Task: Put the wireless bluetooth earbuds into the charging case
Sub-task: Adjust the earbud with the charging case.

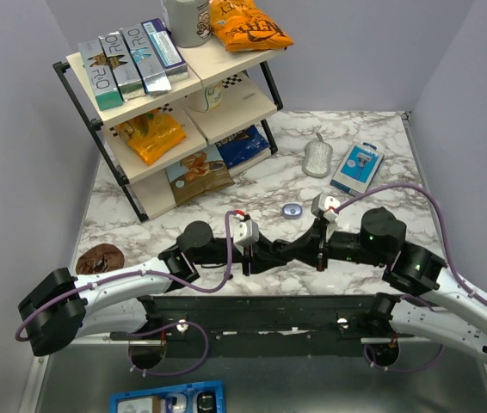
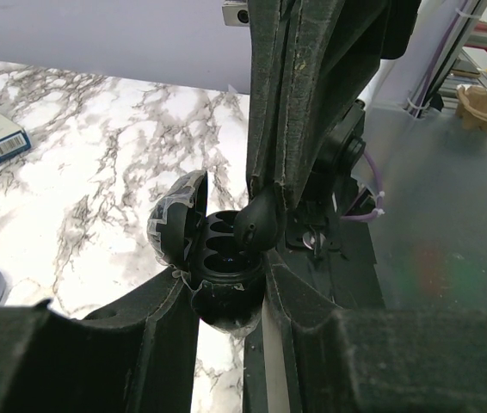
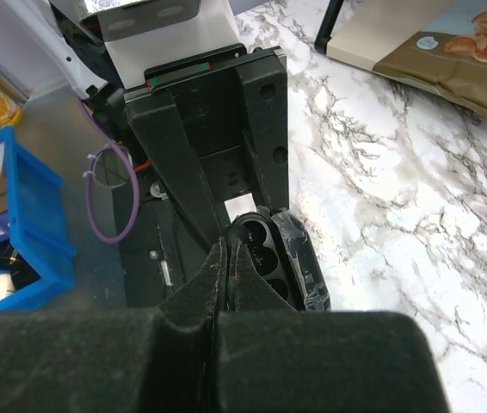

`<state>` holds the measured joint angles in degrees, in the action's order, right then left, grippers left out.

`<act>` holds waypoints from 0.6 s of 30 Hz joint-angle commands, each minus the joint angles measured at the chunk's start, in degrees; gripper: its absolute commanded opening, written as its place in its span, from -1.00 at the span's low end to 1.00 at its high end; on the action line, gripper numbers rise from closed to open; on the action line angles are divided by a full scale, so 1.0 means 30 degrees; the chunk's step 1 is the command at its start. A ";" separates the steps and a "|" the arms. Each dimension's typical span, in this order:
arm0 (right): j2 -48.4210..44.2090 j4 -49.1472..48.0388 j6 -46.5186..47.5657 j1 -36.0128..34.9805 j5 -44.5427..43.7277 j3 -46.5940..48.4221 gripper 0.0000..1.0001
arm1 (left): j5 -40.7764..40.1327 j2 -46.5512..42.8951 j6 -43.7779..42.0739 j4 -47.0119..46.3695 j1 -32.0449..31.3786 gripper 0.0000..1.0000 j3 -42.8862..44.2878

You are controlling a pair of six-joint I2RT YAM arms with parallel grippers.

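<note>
**Seat the bud squarely in its well**

Nearest the arm bases, the left gripper (image 2: 222,297) is clenched around the round black charging case (image 2: 222,262). It holds the case by the near edge of the white marble table (image 2: 80,172), with the hinged lid (image 2: 177,225) thrown open to one side. The right gripper (image 3: 225,258) is pinched tight on a glossy black earbud (image 2: 255,225), which hangs at the case's mouth just over the dark wells.

To do this well, I judge the bud should be lined up with one well, turned to match it, then lowered slowly. The left arm should hold the case steady, and the pinch should let go only once the bud sits low.

Count:
- one case
- one lid
- one earbud in view. The second I cannot find, and the wells are too dark to tell whether it sits inside.

Farther off:
- one small round blue disc (image 1: 292,211)
- one flat blue box (image 1: 357,166)
- one black-framed shelf rack (image 1: 239,112)
</note>
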<state>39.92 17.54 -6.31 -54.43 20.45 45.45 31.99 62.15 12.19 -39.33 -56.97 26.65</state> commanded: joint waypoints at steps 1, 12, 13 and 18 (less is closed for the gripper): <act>-0.0270 -0.0134 0.0520 -0.0107 0.0040 -0.0472 -0.99 | 0.0353 -0.0297 0.0245 -0.1069 0.0035 -1.00 0.0315; -0.0416 -0.0251 0.0754 -0.0107 -0.0253 -0.0619 -0.99 | 0.0793 -0.0297 0.0538 -0.1655 0.0035 -1.00 0.0080; -0.0388 -0.0222 0.0754 -0.0107 -0.0282 -0.0619 -0.99 | 0.0909 -0.0297 0.0625 -0.1713 0.0035 -1.00 0.0080; -0.0329 -0.0251 0.0871 -0.0107 -0.0603 -0.0561 -0.99 | 0.1085 -0.0326 0.0596 -0.1947 0.0035 -1.00 -0.0095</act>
<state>38.96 16.73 -4.86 -54.43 20.38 44.82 32.62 62.15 13.50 -40.25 -56.97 26.65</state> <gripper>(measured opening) 0.014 0.374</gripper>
